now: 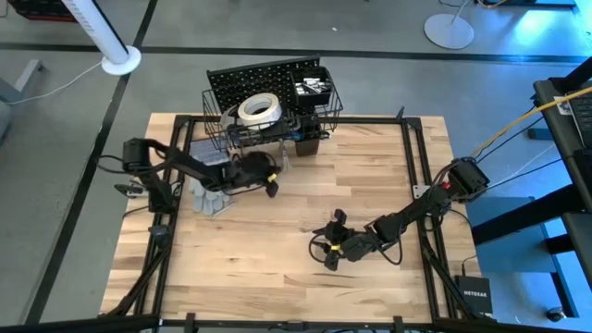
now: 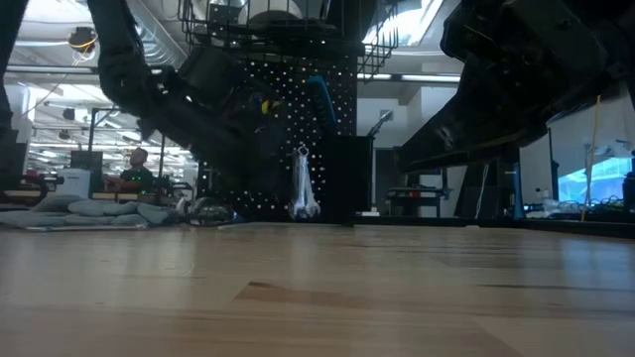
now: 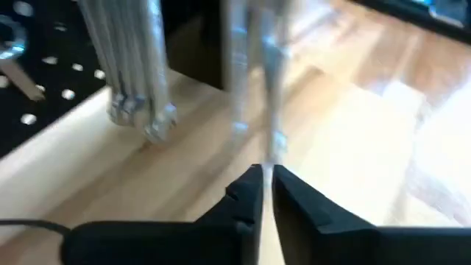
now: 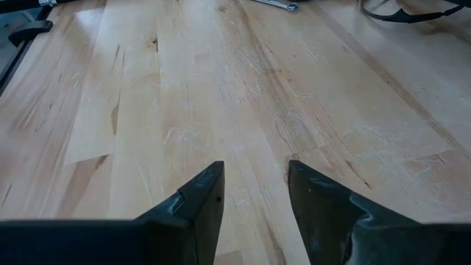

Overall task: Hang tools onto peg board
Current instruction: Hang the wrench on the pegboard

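So the table (image 1: 277,259) is a pale butcher-block wood top with a black metal frame running round its edges, and most of it is just bare planks with scuffs and grain showing. The peg board (image 1: 264,79) stands upright at the middle of the far edge, resting on the wood. Just in front of it, toward the far left corner, there's a pile of grey gloves (image 1: 208,196) lying flat on the top. From table height a silver wrench (image 2: 302,183) hangs on the board with its lower end right down by the wood.
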Controlling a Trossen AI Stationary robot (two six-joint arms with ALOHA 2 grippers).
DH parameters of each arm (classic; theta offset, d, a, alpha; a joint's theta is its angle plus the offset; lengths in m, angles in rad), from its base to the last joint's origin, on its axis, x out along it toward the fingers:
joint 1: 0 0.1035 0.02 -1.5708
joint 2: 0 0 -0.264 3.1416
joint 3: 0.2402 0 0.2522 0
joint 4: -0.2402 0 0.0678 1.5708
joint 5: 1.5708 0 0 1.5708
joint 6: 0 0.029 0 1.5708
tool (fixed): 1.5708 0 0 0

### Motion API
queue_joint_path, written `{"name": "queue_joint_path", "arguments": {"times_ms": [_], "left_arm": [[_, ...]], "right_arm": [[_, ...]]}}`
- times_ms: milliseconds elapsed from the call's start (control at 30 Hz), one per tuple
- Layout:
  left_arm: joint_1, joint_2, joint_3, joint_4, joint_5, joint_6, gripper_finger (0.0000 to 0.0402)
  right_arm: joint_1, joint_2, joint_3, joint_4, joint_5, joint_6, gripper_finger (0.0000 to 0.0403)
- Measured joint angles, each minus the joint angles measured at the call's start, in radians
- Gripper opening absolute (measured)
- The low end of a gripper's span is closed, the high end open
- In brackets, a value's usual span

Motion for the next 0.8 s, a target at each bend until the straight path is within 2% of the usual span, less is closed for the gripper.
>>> {"name": "queue_joint_path", "arguments": {"times_ms": [133, 300, 500, 633, 800], "left_arm": [[-0.041, -0.116, 0.0, -0.227, 0.031, -0.001, 0.0059], [-0.141, -0.353, 0.0, -0.61, 0.036, -0.005, 0.009], [-0.285, -0.625, 0.0, -1.067, 0.039, -0.215, 0.0087], [-0.358, -0.675, -0.011, -1.26, 0.037, -0.379, 0.0078], [-0.408, -0.639, -0.065, -1.269, 0.036, -0.455, 0.0073]], "right_arm": [[0.0, 0.0, 0.0, 0.002, 0.0, 0.0, 0.0156], [0.0, 0.0, 0.0, 0.002, 0.0, 0.0, 0.0156], [0.0, 0.0, 0.0, 0.01, 0.003, 0.0, 0.0156], [0.0, 0.0, 0.0, 0.014, 0.008, 0.0, 0.0156], [0.0, 0.0, 0.0, 0.016, 0.011, 0.0, 0.0156]]}}
